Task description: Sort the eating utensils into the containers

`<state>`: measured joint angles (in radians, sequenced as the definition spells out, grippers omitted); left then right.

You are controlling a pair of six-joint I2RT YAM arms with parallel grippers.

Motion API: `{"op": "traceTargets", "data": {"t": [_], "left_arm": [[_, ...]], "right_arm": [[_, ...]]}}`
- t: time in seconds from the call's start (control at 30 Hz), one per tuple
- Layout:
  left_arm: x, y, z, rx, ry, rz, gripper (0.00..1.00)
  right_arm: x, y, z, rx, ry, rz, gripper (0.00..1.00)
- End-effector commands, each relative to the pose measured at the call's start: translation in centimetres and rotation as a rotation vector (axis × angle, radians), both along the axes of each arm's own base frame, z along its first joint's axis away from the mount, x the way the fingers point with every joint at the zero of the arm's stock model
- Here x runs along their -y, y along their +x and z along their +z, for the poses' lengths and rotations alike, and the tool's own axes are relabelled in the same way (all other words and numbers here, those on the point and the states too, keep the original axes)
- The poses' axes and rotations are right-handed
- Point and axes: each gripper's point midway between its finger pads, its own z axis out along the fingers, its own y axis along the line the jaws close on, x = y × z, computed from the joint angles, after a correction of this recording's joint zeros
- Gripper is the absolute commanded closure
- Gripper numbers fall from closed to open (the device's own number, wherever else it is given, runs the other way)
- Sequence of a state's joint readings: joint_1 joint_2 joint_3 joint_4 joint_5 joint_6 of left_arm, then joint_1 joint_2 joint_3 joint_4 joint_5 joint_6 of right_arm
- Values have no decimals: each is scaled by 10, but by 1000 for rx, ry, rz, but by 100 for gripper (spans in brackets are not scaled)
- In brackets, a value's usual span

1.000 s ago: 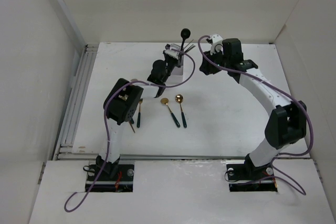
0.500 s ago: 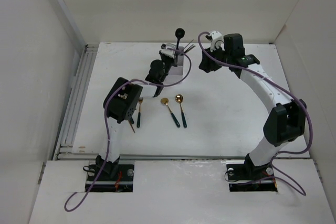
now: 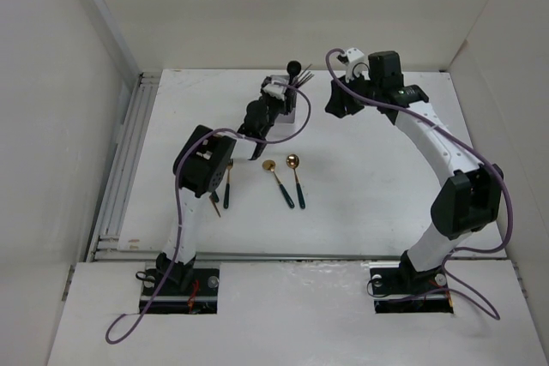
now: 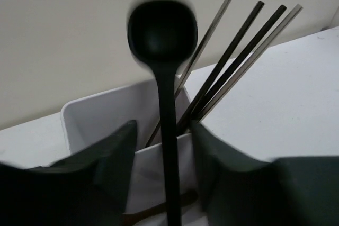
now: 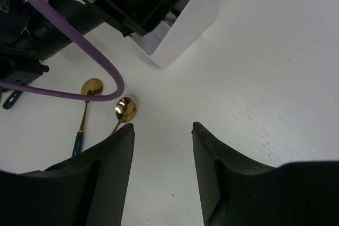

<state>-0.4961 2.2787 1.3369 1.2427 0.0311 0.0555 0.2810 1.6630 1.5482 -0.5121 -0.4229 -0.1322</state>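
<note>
The white divided box [image 3: 290,112] stands at the back middle of the table. Several thin chopsticks [image 4: 233,62] lean out of its far compartment. My left gripper [image 3: 276,90] is over the box, and its jaws [image 4: 163,125] stand open. The black spoon [image 4: 168,146] stands upright between them with a gap on each side, its head [image 3: 294,66] blurred. A brownish piece [image 4: 153,213] lies in the near compartment. My right gripper [image 3: 336,107] is open and empty above the table [image 5: 161,125], right of the box [image 5: 185,25].
Two gold-headed spoons with dark handles [image 3: 268,166] [image 3: 292,161] lie on the table in front of the box, and also show in the right wrist view [image 5: 125,108] [image 5: 92,87]. A gold fork [image 3: 228,183] and a thin piece [image 3: 214,204] lie by the left arm. White walls enclose the table.
The black spoon has come down and a little left, so its head sits lower over the box. My right gripper has hardly moved.
</note>
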Motion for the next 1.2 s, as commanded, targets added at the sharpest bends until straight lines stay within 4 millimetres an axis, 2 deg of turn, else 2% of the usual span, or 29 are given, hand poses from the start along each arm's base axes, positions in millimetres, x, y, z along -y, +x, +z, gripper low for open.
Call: {"op": "traceTargets", "data": {"t": [0.0,0.1,0.23,0.3,0.33,0.43,0.53,0.57,0.63,0.7,0.73,0.8,0.83,0.9,0.93,0.97,1.0,1.03,1.07,1.1,1.17], "left_arm": [[-1,-2,41,103,-54,-48,54],[-4,-5,51,134,-59,-69,42],[1,-11,57,157,-58,-110,42],[2,-15,73,189,-69,-120,42],[3,-17,80,207,-73,-133,42],[2,-20,85,217,-77,-133,45],[2,-29,108,264,-100,-154,45],[6,-33,110,264,-101,-164,45],[5,-40,130,306,-99,-178,45],[2,-45,139,330,-92,-173,40],[4,-53,157,365,-95,-177,38],[-11,-57,164,405,-77,-105,34],[-15,-63,178,424,-86,-76,33],[-29,-66,188,426,-97,7,33],[-54,-59,183,384,-104,142,33],[-65,-64,196,374,-134,204,33],[-77,-59,184,308,-109,275,34],[-90,-56,181,262,-104,344,34],[-123,-54,183,217,-115,477,36],[-135,-50,160,113,-55,528,36],[-167,-51,137,-3,-31,627,36]], "right_arm": [[-4,2,19,32,27,35,46],[-5,1,19,26,32,30,45],[-5,1,19,26,32,30,45],[-4,-2,29,48,38,30,45],[-4,-2,25,44,37,30,45],[-1,-5,30,49,40,16,45],[4,-6,31,59,33,-14,45],[0,-7,30,55,32,-20,45],[1,-5,28,56,12,-58,45],[-3,-5,24,33,16,-83,45],[-9,-6,17,16,23,-79,44],[-16,-1,23,22,72,-110,43],[-20,1,27,34,84,-126,43],[-23,5,28,28,114,-191,41],[-18,14,19,30,98,-265,41],[-24,16,16,27,102,-296,41],[-26,21,6,8,101,-339,41],[-32,25,4,-7,136,-382,46],[-43,25,-2,-11,136,-393,49],[-52,30,-14,-34,141,-413,51],[-61,35,-22,-30,120,-452,60]]}}
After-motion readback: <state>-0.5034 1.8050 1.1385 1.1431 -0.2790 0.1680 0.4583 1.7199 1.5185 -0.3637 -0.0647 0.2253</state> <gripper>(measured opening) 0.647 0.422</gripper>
